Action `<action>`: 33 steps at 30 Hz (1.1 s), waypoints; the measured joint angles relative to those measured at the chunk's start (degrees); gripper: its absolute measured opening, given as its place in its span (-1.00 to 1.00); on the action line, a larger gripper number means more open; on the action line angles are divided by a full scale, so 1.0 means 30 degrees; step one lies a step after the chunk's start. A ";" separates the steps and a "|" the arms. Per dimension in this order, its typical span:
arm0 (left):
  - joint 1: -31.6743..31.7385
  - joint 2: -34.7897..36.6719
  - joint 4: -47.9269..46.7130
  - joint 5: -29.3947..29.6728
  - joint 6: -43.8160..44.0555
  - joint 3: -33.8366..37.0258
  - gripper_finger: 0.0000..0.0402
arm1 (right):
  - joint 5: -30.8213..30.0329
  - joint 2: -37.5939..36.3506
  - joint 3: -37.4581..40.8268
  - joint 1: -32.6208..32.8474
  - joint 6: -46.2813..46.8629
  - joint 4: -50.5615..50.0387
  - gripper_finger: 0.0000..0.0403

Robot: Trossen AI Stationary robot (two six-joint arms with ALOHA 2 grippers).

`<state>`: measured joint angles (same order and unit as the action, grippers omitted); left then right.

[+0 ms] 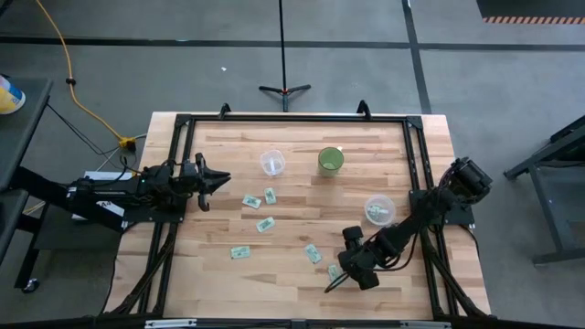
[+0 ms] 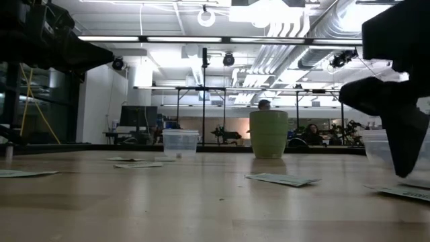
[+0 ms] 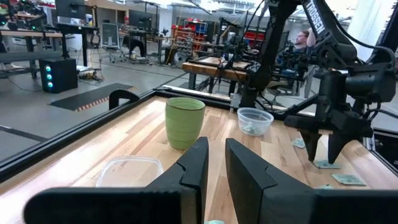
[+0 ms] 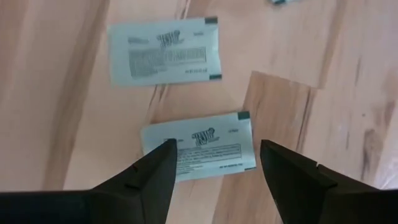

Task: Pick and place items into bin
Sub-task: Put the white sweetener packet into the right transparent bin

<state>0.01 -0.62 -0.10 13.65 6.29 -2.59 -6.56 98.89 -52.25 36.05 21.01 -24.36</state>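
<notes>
So the right tool (image 4: 214, 165) is hanging point-down over the near right part of the desk (image 1: 302, 274), fingers spread wide with nothing in them, straddling a pale green packet (image 4: 198, 146) lying flat on the wood. A second packet (image 4: 164, 50) sits just beyond it, close but not touching.

If I had to call it, this is the descent for a pinch. The packet is dead flat, so the fingertips probably need to come right down to the wood and close along the long side. Staying centred matters, or the neighbour gets nudged.

The likely bin is the clear tub (image 1: 378, 209) near the right edge, which already seems to hold a few packets. There's another clear tub (image 1: 272, 162) and a green cup (image 1: 331, 161) toward the far side. More packets are scattered mid-desk, e.g. this one (image 1: 251, 201).

The left tool (image 3: 212, 168) waits at the left edge, fingers nearly closed with a narrow gap, holding nothing.

Hard to tell: exactly how high the right fingertips are off the wood, though they're close to it. The packet print isn't readable either.
</notes>
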 joint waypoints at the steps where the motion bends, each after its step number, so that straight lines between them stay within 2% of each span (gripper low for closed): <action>1: -0.0006 0.0000 0.0000 0.0000 0.0007 0.0000 -0.54 | 0.0103 0.0128 -0.0006 0.0000 -0.0178 0.0011 0.11; 8: -0.0001 0.0000 0.0000 0.0000 0.0079 0.0000 -0.54 | 0.0330 0.0498 -0.0080 -0.0137 -0.1197 0.0083 0.10; 12: -0.0006 0.0000 0.0000 0.0000 0.0364 0.0000 -0.54 | 0.1027 0.0512 -0.0080 -0.0296 -0.1040 0.0085 0.02; 24: 0.0001 0.0000 -0.0007 0.0000 0.0502 0.0000 -0.54 | 0.2743 0.0758 -0.0060 -0.0917 -0.1019 0.0017 -0.50; 33: -0.0003 0.0000 -0.0007 0.0000 0.0502 0.0000 -0.54 | 0.3865 0.0736 -0.0045 -0.1641 -0.1025 -0.0070 -0.82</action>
<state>0.00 -0.62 -0.12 13.65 7.79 -2.59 5.03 101.10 -52.38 31.13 17.93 -24.57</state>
